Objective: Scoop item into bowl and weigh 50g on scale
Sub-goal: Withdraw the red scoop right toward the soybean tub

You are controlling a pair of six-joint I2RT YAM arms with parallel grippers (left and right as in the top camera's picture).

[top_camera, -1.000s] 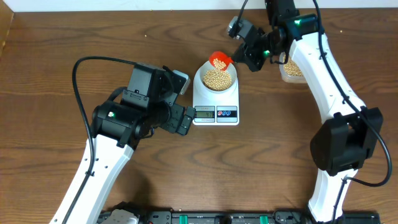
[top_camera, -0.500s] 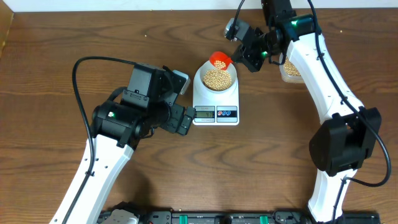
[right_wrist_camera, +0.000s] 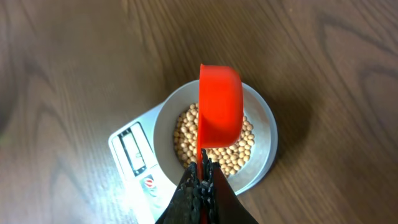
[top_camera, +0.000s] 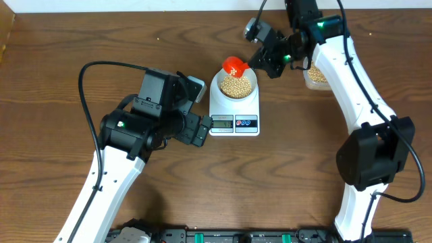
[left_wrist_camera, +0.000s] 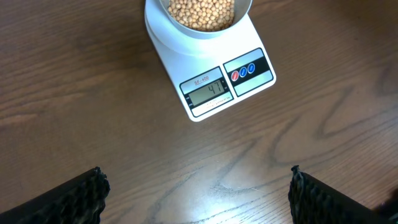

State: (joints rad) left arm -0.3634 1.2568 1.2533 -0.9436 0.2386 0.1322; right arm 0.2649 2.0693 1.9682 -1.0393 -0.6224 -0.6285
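Note:
The beans (top_camera: 236, 84) fill the pale bowl (top_camera: 217, 84), which stands on the white scale (top_camera: 234, 108). The scale's display (left_wrist_camera: 208, 91) reads 47. My right gripper (top_camera: 260, 62) is shut on the handle of a red scoop (top_camera: 233, 66), which is tipped on its side over the bowl's far rim. From the right wrist, the scoop (right_wrist_camera: 221, 106) shows its red outside above the beans (right_wrist_camera: 239, 152) and the bowl (right_wrist_camera: 268, 127). My left gripper (top_camera: 201, 129) stands open at the scale's front left corner, with bare table between its fingers (left_wrist_camera: 81, 196).
A clear tub of beans (top_camera: 316, 74) stands at the back right, partly behind the right arm. Bare wooden table (top_camera: 290, 169) lies in front of the scale and to its left.
The scoop has rolled over above the bowl. Beans showed inside it before, and now only its red outside shows. The left arm has not moved.

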